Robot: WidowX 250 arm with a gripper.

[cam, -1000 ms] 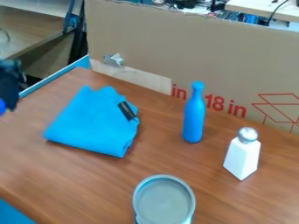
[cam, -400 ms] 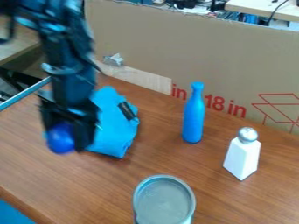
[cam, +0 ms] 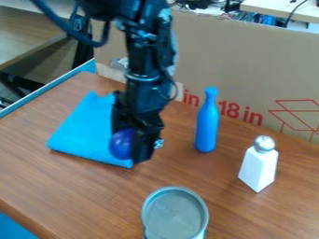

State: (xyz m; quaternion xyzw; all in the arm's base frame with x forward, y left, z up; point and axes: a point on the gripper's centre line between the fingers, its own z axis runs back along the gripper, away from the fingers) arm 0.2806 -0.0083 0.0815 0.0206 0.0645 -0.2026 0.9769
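Looking at the cam view, we see red print (cam: 233,111) low on the cardboard panel (cam: 249,56) behind the tabletop (cam: 37,177), w/ red line-drawn boxes (cam: 302,112) toward the R edge of the view. As for containers, we've got a round gray dish (cam: 175,215) at the bottom edge, approx. mid-width, its gray inner floor in sight. Upright at R stands a white tapered shaker (cam: 257,169) w/ a rounded silver cap (cam: 264,143); contents we can't tell. Just L of it & farther back, near the cardboard, we see a slim blue bottle (cam: 206,126), also upright, contents likewise unknown.

The black arm (cam: 144,70) comes in from the top edge, its gripper (cam: 133,148) hanging down L of the blue bottle. We see the pincer closed around a dark-blue ball (cam: 121,144), which sits btwn its fingers, in front of the R part of a folded bright-blue cloth (cam: 84,133). The cloth lies flat on the tabletop, partly hidden by the gripper; exact ht. of the ball above it we can't tell.
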